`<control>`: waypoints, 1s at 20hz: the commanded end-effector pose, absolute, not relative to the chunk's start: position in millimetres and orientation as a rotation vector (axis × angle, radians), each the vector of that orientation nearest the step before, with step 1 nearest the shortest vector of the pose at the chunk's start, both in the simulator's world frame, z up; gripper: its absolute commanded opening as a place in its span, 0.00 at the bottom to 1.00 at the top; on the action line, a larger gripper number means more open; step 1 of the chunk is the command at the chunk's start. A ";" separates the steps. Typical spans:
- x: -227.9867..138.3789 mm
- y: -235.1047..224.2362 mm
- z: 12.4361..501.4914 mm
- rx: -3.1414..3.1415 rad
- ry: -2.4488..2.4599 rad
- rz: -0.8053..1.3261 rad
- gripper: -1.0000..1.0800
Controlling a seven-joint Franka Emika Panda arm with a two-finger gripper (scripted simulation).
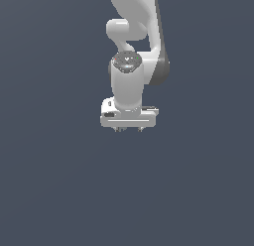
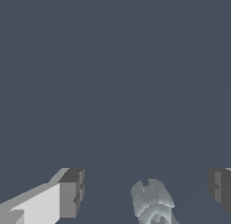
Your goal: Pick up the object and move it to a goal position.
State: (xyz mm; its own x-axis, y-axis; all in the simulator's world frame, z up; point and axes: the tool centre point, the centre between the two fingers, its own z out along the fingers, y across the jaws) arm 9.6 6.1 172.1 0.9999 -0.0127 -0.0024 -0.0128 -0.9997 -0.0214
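**Desk:** Right, what does the caption say for this one?

**Photographer:** Simulated Panda arm poised over a dark slate bench (image 1: 54, 190), its white gripper (image 1: 128, 129) pointing straight down. From the wrist view, the jaws stand wide apart, one finger (image 2: 71, 193) on each side, with the object (image 2: 152, 203) between them: a small, pale blue-grey lump, knobbly, closer to one finger than the other and touching neither.

**Desk:** Can readers see the object from outside?

**Photographer:** Barely. In the exterior view the gripper body hides most of whatever sits under it, so I cannot tell how close the tips are to the bench. No goal marker shows in either view.

**Desk:** So the step in hand is the grasp?

**Photographer:** That is my reading: lined up, not yet closed. To do it well, I would judge the arm should shift sideways a touch so the lump sits midway, settle low enough for the pads to meet its widest part, then close slowly. It is small and irregular, so an off-centre squeeze could pinch an edge and flick it away. Lift only once both pads bear on it.
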 end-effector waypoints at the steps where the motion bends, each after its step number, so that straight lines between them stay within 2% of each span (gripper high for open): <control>1: 9.6 6.1 172.1 -3.120 0.020 0.003 0.96; 9: 18.6 -27.8 189.1 -3.123 0.139 -0.047 0.96; 20: 8.0 -29.4 178.5 -3.128 0.093 -0.043 0.96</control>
State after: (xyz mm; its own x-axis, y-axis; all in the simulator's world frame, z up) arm 11.1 -29.0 181.7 0.9973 -0.0678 0.0285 -0.0674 -0.9976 -0.0140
